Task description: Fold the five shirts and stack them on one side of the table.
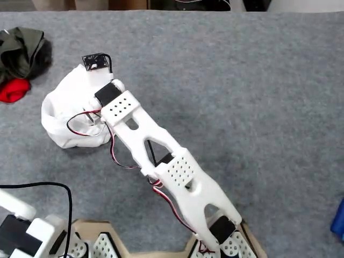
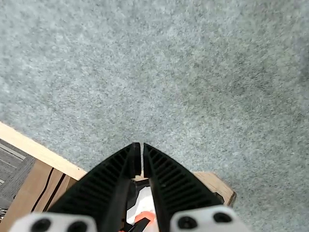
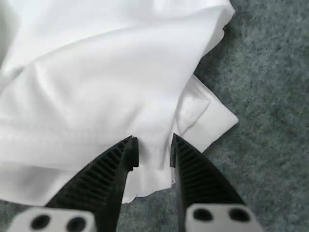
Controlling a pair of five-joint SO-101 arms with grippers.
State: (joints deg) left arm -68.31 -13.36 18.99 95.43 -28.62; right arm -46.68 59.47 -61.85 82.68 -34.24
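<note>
A crumpled white shirt (image 1: pixel 67 115) lies on the grey table at the left. My right arm (image 1: pixel 161 156) stretches from the front edge diagonally over it. In the right wrist view my right gripper (image 3: pixel 152 145) is part open over a fold at the edge of the white shirt (image 3: pixel 111 82), with cloth running between its black fingers (image 3: pixel 120 164). My left gripper (image 2: pixel 141 147) is shut on nothing, low over bare grey table near the wooden front edge (image 2: pixel 34 152). The left arm's base (image 1: pixel 24 228) sits at the front left corner.
A dark green shirt (image 1: pixel 21 48) and a red shirt (image 1: pixel 13 90) lie bunched at the far left. Something blue (image 1: pixel 338 220) pokes in at the right edge. A black cable (image 1: pixel 54 188) loops near the left arm's base. The grey table (image 1: pixel 242 91) stretches right.
</note>
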